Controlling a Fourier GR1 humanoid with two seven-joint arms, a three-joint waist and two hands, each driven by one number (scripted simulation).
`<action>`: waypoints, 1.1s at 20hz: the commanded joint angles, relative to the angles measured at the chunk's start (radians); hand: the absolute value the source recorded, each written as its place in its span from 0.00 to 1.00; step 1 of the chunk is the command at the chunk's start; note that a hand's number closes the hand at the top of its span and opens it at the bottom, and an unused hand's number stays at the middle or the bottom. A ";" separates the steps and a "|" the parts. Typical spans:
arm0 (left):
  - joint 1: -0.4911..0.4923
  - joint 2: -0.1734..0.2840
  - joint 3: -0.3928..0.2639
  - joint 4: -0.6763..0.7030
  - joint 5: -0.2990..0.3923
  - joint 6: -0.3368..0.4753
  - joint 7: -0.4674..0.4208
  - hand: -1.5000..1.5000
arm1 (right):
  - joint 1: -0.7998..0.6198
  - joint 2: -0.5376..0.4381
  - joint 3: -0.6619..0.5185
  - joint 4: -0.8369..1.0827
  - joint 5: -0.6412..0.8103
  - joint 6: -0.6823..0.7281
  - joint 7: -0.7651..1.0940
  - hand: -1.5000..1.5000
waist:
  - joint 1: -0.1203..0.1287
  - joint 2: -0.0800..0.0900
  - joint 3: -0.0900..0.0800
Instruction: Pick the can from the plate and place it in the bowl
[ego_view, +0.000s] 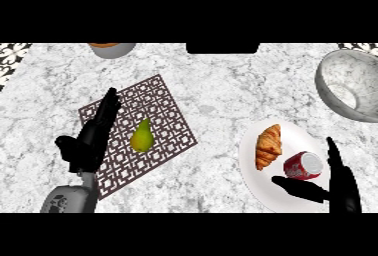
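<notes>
1. Can (303, 165): red, lying tilted on white plate (258, 185), silver top facing up-right; label writing too small to read.
2. Plate sits at lower right of marble bench (221, 90); it also holds a croissant (269, 146), just left of the can, apart from it.
3. Bowl (345, 89): grey marbled, at right edge, above the plate and well apart from it; nothing seen inside.
4. Right hand (328, 190): fingers straight and apart from the thumb, one finger up along the can's right side, thumb below the can; can sits in the gap, contact not clear.
5. Left hand (92, 137): open, fingers straight and pointing up, over left edge of a brown patterned mat (166, 107).
6. Pear (142, 136): green-yellow, lying on the mat, just right of the left hand.
7. Grey container (112, 49) at top edge, partly cut off, something orange inside.
</notes>
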 joint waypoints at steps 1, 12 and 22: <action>-0.018 0.027 0.035 0.016 0.020 -0.041 -0.005 0.50 | -0.068 0.000 -0.008 0.103 -0.009 0.035 -0.064 1.00 | 0.002 0.000 0.000; 0.070 -0.011 -0.005 -0.071 -0.009 -0.024 0.008 0.50 | 0.009 0.036 0.100 0.082 0.064 0.066 -0.186 1.00 | 0.001 -0.001 0.000; -0.027 -0.006 0.008 -0.030 -0.016 -0.019 0.040 0.50 | -0.650 0.102 -0.030 0.497 0.091 -0.068 -0.270 1.00 | 0.019 0.004 0.000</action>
